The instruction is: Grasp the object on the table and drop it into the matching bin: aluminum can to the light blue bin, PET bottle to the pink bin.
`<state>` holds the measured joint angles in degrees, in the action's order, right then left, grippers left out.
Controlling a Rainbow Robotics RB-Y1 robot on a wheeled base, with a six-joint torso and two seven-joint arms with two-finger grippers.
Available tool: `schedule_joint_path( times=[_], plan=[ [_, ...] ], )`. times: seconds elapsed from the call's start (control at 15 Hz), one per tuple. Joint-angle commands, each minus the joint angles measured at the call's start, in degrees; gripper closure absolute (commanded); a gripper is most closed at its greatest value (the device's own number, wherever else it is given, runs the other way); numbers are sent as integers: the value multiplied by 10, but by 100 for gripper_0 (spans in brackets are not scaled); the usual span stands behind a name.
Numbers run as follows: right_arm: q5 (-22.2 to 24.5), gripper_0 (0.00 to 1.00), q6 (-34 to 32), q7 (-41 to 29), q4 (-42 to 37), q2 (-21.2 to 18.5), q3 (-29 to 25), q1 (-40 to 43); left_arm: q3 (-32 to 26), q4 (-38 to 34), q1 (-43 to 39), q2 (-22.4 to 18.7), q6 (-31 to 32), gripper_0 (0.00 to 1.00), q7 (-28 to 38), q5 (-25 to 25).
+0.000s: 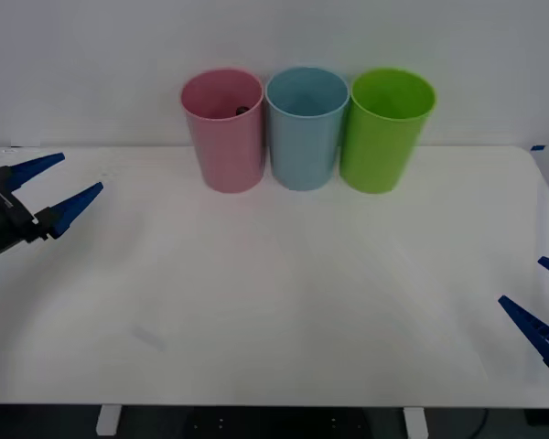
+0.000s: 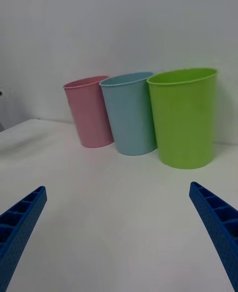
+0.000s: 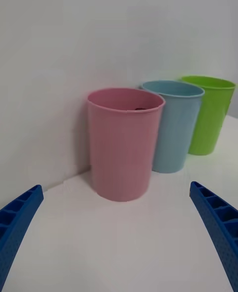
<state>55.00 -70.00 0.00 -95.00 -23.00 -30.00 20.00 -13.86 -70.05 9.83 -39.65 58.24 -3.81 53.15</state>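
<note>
Standing in a row at the bench's (image 1: 274, 302) far edge, the pink bin (image 1: 224, 133) showed the bottle's black cap (image 1: 242, 111) inside; left tool (image 1: 66, 187) and right tool (image 1: 542, 294) hovered wide open, empty.

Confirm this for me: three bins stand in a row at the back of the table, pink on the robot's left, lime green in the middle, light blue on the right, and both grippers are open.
One detail is wrong. In the front view the light blue bin is in the middle and the lime green bin on the right. The pink bin is on the left at the back of the table, and the left gripper and right gripper are open.
</note>
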Motion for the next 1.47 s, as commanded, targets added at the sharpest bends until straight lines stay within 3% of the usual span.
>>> schedule_joint_path(
  times=[0.07, 0.4, 0.87, 1.47],
  plan=[
    [0, 0, 0, 0, 0, 0, 0, 0, -25, -12, -39, -3, 14, 0, -23, 0],
    [0, 0, 0, 0, 0, 0, 0, 0, -83, -58, -133, -3, 54, 0, -25, -6],
    [0, 0, 0, 0, 0, 0, 0, 0, -125, -128, -268, -14, 67, 0, -23, -56],
    [0, 0, 0, 0, 0, 0, 0, 0, -127, -133, -301, -14, 85, 0, -21, -68]
  ],
)
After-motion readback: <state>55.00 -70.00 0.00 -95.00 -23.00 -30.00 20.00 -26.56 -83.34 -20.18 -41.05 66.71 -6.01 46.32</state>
